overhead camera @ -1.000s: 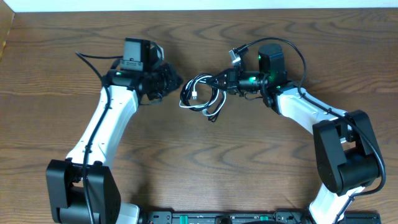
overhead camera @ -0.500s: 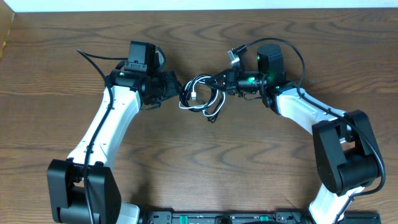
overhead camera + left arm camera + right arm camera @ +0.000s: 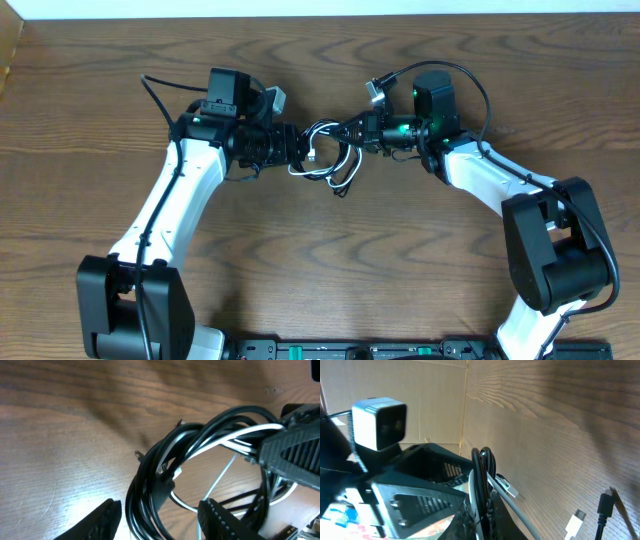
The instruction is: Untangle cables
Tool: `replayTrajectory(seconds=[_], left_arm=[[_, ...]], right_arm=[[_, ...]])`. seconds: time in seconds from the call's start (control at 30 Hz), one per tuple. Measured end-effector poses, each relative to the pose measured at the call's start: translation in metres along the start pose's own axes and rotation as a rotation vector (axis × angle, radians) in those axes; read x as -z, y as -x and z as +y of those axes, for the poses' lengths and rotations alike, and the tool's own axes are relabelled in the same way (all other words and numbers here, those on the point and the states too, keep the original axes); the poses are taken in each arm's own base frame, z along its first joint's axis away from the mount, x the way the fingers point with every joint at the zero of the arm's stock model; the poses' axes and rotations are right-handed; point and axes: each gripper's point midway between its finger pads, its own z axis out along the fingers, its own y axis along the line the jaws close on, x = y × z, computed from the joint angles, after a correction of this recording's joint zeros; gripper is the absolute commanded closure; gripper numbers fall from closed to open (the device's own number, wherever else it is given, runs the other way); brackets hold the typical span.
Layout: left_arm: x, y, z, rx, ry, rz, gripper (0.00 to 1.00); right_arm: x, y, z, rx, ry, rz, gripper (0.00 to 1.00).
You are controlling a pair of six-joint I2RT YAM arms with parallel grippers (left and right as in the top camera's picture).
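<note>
Left fingers (image 3: pixel 102 520) stand spread, one either side of a stack of black loops, with a sliver of table showing between the near finger and the loops. No clear pinch there.

- left gripper (image 3: pixel 296 146): reaches in from the left to the edge of the cables (image 3: pixel 325 158) and straddles the outer loops.
- right gripper (image 3: pixel 352 132): comes in from the right, jaws pressed together on the cables. The left wrist view shows its ribbed finger clamped over white and black strands where they bunch together.
- The two grippers face each other across the bundle, close together but apart.

Cables: one tangled coil held above the wooden table (image 3: pixel 320 260), mid-table, between the two grippers.
- black cable (image 3: pixel 145 485): several loops lying side by side, arching from the right gripper round toward the left one.
- white cable (image 3: pixel 235 435): threaded through the black loops, running into the right gripper's clamp.
- From the right wrist, the loops stand on edge and rise out of the grip.
- Free ends hang above the wood nearby: a white plug (image 3: pixel 575 524) and a black plug (image 3: pixel 606 505), just beside each other.
- A metal-tipped plug (image 3: pixel 507 487) sits close against the loops. Cannot tell which cord it belongs to.

Behind the loops in that view sits the white camera block (image 3: pixel 380 416) of the left arm.
</note>
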Motion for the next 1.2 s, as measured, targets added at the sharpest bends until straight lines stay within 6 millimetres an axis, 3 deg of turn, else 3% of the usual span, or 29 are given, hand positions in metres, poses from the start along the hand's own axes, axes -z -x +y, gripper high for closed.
replayTrajectory(seconds=[0.1,0.17,0.3,0.57,0.67,0.77,0.83,0.97,1.2], left_arm=[[-0.009,-0.005,0.005,0.000,-0.008,-0.003,0.46],[-0.015,-0.011,0.010,0.008,-0.008,0.006,0.52],[-0.020,-0.016,0.014,0.021,-0.007,0.015,0.92],[-0.021,-0.009,0.006,0.005,-0.042,-0.013,0.93],[-0.021,-0.008,0.006,0.004,-0.043,-0.015,0.93],[-0.021,-0.007,0.005,0.002,-0.043,-0.018,0.93],[-0.021,-0.007,0.006,0.004,-0.044,-0.018,0.92],[-0.018,-0.006,0.004,0.016,-0.078,-0.017,0.93],[-0.005,0.003,0.021,0.136,-0.102,-0.046,0.93]], right_arm=[[0.000,0.000,0.000,0.000,0.000,0.000,0.99],[0.000,0.000,0.000,0.000,0.000,0.000,0.99],[0.000,0.000,0.000,0.000,0.000,0.001,0.99],[-0.001,0.002,-0.002,0.004,-0.012,-0.016,0.98],[-0.001,0.002,-0.002,0.019,-0.012,-0.016,0.79],[-0.002,0.001,0.000,0.027,-0.007,-0.009,0.52],[-0.001,0.001,0.000,0.032,-0.002,-0.005,0.44],[0.005,0.005,-0.001,0.039,0.000,-0.016,0.38],[0.025,0.022,-0.009,0.053,-0.006,-0.062,0.39]])
